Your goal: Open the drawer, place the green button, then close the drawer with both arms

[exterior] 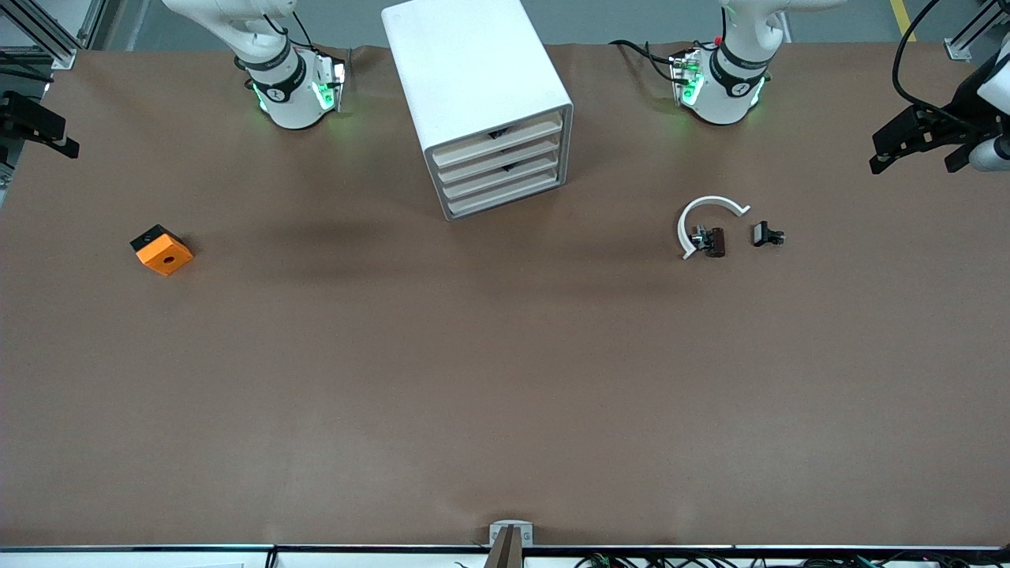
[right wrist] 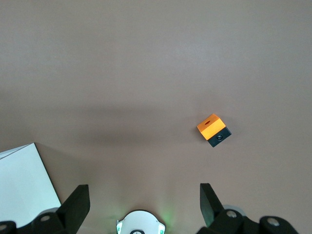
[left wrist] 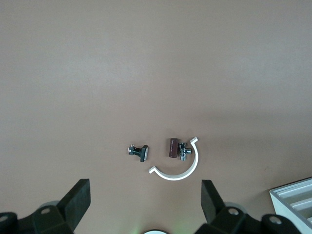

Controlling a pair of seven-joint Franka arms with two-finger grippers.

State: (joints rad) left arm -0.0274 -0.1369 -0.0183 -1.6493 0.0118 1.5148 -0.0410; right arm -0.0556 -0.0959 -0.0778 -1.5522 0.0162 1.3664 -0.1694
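Note:
The white cabinet (exterior: 473, 79) stands near the arms' bases, and its four cream-fronted drawers (exterior: 499, 144) all sit pushed in. Its corner shows in the left wrist view (left wrist: 295, 202) and the right wrist view (right wrist: 22, 185). No green-capped button shows in any view. My left gripper (exterior: 914, 154) hangs open and empty, high over the left arm's end of the table; its wrist view (left wrist: 146, 200) looks down on the white arc. My right gripper (exterior: 47, 134) hangs open and empty, high over the right arm's end (right wrist: 144, 204).
A white arc (exterior: 706, 221) (left wrist: 180, 168) lies toward the left arm's end with a brown part (exterior: 714, 241) and a black part (exterior: 765, 234) beside it. An orange cube with a hole (exterior: 162, 251) (right wrist: 213, 129) lies toward the right arm's end.

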